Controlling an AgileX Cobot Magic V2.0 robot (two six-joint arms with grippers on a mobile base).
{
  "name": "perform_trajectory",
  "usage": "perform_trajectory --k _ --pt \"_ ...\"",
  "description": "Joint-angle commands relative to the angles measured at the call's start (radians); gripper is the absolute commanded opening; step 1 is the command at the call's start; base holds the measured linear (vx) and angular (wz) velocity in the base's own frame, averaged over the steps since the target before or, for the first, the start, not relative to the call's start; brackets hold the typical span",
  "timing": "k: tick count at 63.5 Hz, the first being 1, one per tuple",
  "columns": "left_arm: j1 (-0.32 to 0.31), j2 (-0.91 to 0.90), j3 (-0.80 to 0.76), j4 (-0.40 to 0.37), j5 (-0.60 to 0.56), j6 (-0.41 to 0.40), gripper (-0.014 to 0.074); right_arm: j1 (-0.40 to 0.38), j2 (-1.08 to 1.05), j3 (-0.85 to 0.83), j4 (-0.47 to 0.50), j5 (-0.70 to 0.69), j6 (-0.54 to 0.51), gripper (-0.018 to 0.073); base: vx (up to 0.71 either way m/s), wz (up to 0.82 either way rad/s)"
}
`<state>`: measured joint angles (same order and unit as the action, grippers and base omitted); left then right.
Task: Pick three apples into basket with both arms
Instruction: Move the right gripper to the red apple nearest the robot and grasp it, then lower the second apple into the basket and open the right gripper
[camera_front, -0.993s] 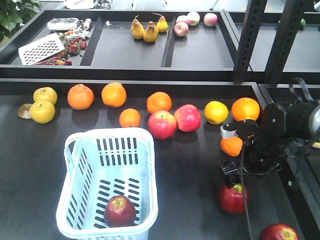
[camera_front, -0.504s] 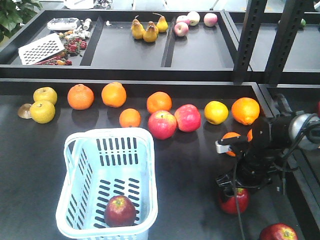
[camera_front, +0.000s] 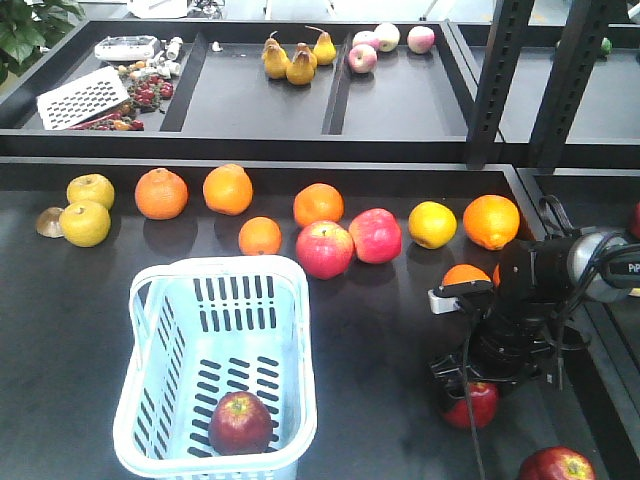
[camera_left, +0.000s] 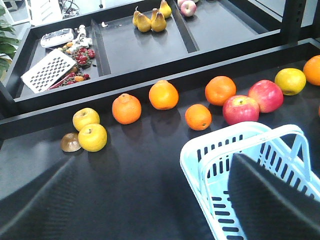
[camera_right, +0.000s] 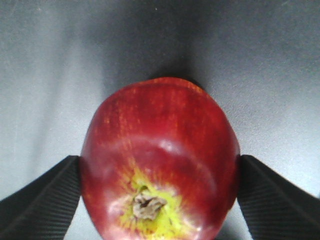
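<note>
From the front view I have my right gripper (camera_front: 468, 385) down on an apple (camera_front: 472, 403) on the black table (camera_front: 380, 420), well to the right of the basket (camera_front: 215, 370); the wrist and cables hide the top of the fruit, so I can't read the finger gap from here. One dark apple (camera_front: 240, 422) already lies in the basket's near end, and a third (camera_front: 556, 466) sits at the bottom right edge of the frame, nearer my right arm than my left (the paler apples and oranges in the row behind are not mine to take). In the left wrist view I see the basket (camera_left: 250, 165) low and to the right of the camera, its handle up, with dark blurred shapes at the bottom corners that are probably my left fingers; I cannot tell how far apart they stand, and nothing is between them. The right wrist view settles the relation that matters: the apple (camera_right: 160, 160) sits squarely between my fingers (camera_right: 40, 200), stem end up towards the camera, with a pad at each flank, touching or very nearly so. I judge the jaws are closed onto it or about to be, so the next move should be a straight lift, then a carry left to the basket.
</note>
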<state>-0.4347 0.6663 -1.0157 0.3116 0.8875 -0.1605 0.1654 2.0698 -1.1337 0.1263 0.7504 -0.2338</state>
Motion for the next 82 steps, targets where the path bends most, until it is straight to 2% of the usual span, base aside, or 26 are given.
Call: perform_trajectory --k 1,21,28,37,47,62,68,74,82 --pt "0.002 0.003 -0.027 0.017 -0.059 -0.013 0.0576 -0.003 -0.07 -0.009 0.029 0.035 -0.011 0.0342 0.0 0.0" --pt "0.002 0.003 -0.027 0.017 -0.059 -0.013 0.0576 -0.002 -0.296 -0.009 0.071 0.098 -0.02 0.034 0.0 0.0" --pt "0.002 0.003 -0.027 0.017 -0.059 -0.013 0.0576 0.03 -0.4 -0.009 0.086 0.138 -0.028 0.034 0.0 0.0" --pt "0.002 0.003 -0.027 0.017 -0.059 -0.013 0.0576 0.143 -0.516 -0.009 0.097 0.158 -0.036 0.034 0.0 0.0" --pt "0.002 0.003 -0.027 0.017 -0.059 -0.013 0.0576 0.329 -0.617 -0.009 0.122 0.145 -0.036 0.034 0.0 0.0" --pt "0.002 0.003 -0.027 0.017 -0.059 -0.013 0.0576 0.566 -0.611 -0.009 0.156 -0.095 -0.048 0.034 0.0 0.0" --pt "0.002 0.003 -0.027 0.017 -0.059 -0.013 0.0576 0.618 -0.568 -0.009 0.156 -0.195 -0.059 0.034 0.0 0.0" --pt "0.002 0.003 -0.027 0.017 -0.059 -0.013 0.0576 0.638 -0.517 -0.009 0.156 -0.277 -0.059 0.0347 0.0 0.0" --pt "0.002 0.003 -0.027 0.017 -0.059 -0.013 0.0576 0.638 -0.464 -0.02 0.156 -0.3 -0.059 0.0426 0.0 0.0"
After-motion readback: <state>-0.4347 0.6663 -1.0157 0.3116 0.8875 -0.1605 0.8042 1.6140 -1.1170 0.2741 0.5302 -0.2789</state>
